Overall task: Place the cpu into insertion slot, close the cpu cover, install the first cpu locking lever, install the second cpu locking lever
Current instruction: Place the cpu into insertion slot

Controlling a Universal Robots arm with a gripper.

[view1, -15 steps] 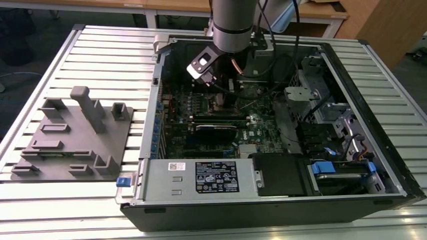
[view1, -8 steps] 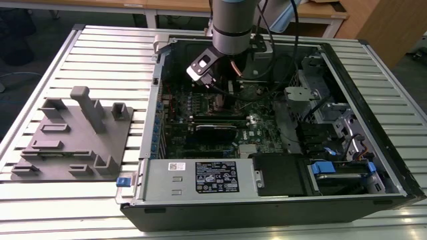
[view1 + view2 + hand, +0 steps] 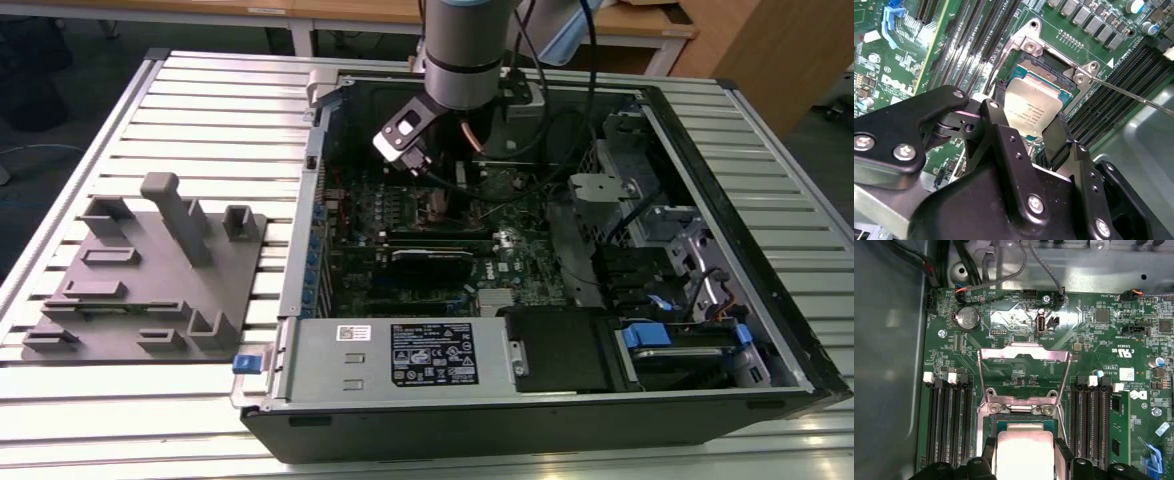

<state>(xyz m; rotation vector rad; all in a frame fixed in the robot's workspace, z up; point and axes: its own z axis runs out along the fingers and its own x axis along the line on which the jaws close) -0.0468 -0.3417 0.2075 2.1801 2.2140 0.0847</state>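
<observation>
My fingers (image 3: 1059, 142) are clamped on two opposite edges of the cpu (image 3: 1031, 107), which sits right over the slot (image 3: 1046, 67). I cannot tell whether it is seated or just above it. It looks slightly tilted in the second wrist view. That tilt is my main worry, because coming down crooked or off-square could bend the slot's contacts or leave the chip riding on the rim. The cover (image 3: 1024, 352) stands open just behind, and a thin lever (image 3: 1129, 92) sticks out beside the slot, so either could snag a finger. Memory slots (image 3: 951, 425) crowd both sides, leaving little room.

The board (image 3: 1094, 340) lies flat inside an open case (image 3: 534, 425) on a slatted metal counter (image 3: 214, 100), with a grey fixture (image 3: 147, 270) beside it. Wooden desks (image 3: 641, 20) stand behind.
</observation>
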